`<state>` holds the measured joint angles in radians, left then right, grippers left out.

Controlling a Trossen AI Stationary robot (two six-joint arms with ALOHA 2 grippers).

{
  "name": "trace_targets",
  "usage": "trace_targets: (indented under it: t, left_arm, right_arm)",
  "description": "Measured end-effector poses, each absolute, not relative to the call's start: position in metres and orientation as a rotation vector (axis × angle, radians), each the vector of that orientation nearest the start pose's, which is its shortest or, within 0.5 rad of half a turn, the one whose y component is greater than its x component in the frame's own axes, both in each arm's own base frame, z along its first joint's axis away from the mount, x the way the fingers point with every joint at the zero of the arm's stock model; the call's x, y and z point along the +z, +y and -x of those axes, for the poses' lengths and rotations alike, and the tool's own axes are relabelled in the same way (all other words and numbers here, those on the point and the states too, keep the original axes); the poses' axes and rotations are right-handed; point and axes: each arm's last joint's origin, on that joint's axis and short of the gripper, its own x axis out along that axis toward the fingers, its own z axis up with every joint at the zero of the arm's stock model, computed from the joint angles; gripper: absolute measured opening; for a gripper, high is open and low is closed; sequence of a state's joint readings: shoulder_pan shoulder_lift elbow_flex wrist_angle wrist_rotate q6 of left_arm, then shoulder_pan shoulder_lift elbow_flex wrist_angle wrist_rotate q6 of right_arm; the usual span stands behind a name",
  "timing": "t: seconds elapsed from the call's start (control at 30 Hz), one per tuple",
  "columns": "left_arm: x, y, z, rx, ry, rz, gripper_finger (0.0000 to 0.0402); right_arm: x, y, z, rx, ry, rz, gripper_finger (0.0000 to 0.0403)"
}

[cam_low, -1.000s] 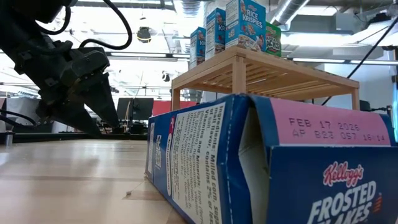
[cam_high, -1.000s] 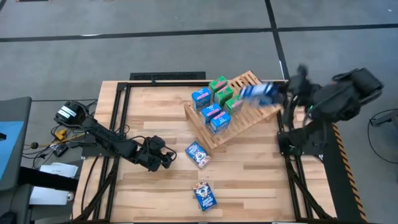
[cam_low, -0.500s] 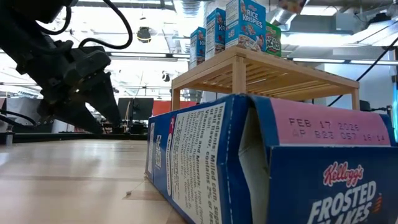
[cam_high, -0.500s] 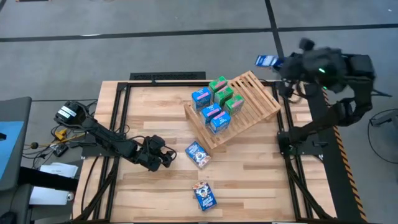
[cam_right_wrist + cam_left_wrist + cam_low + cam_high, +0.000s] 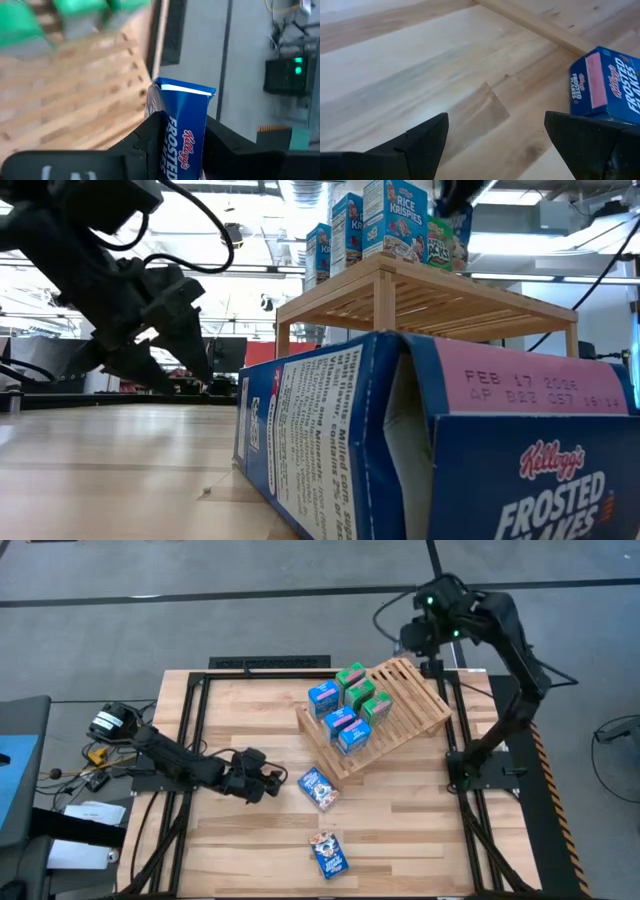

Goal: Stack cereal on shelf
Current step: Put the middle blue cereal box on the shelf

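The shelf (image 5: 410, 705) is a tilted slatted wood rack at the table's far middle. Several small cereal boxes, blue (image 5: 323, 695) and green (image 5: 360, 693), stand on its left part. Two more blue boxes lie flat on the table: one (image 5: 318, 787) near the shelf's front corner, one (image 5: 328, 853) near the front edge. My left gripper (image 5: 268, 783) hovers low and open just left of the nearer-to-shelf box (image 5: 605, 85), which sits outside its fingers. My right gripper (image 5: 184, 120) is high over the shelf's far right end, shut on a blue Frosted Flakes box (image 5: 457, 228). My right gripper pinches the blue box (image 5: 182, 145) between its two fingers, one finger (image 5: 150, 135) on each side. The box's white-edged end (image 5: 184, 90) sticks out past the fingertips. It is lifted clear, above the shelf's far edge (image 5: 135, 65).
A dark metal frame runs along the table's far edge (image 5: 270, 663) and sides. Bare slats make up the shelf's right half. Bare plank tabletop (image 5: 400, 830) lies right of the two loose boxes. Cables and a small device (image 5: 105, 725) sit off the table's left edge.
My right gripper has carried the blue box from over the shelf's right part toward the table's far edge, while the arm swung round to the far side and the wrist rolled. My left gripper has slid a little toward the table's far edge.
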<state>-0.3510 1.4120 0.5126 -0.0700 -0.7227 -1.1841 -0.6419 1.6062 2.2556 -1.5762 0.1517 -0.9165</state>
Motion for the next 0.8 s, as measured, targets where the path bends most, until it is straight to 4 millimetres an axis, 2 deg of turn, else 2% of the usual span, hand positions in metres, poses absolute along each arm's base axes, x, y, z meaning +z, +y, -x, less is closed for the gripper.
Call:
trace_targets:
  t: [0.17,0.3,0.53,0.8]
  left_arm:
    - [0.136,-0.052,-0.223,0.775,0.516,0.568,0.032]
    - [0.137,-0.05,-0.225,0.779,0.507,0.569,0.032]
    - [0.139,-0.052,-0.227,0.708,0.538,0.565,0.032]
    - [0.139,-0.051,-0.227,0.694,0.555,0.57,0.0321]
  right_arm:
    - [0.475,-0.178,-0.195,-0.165,1.143,0.521,0.0132]
    - [0.468,-0.187,-0.203,-0.081,1.134,0.536,0.0132]
    - [0.446,-0.201,-0.229,-0.025,1.177,0.48,0.0132]
    - [0.436,-0.21,-0.232,-0.012,1.207,0.457,0.0132]
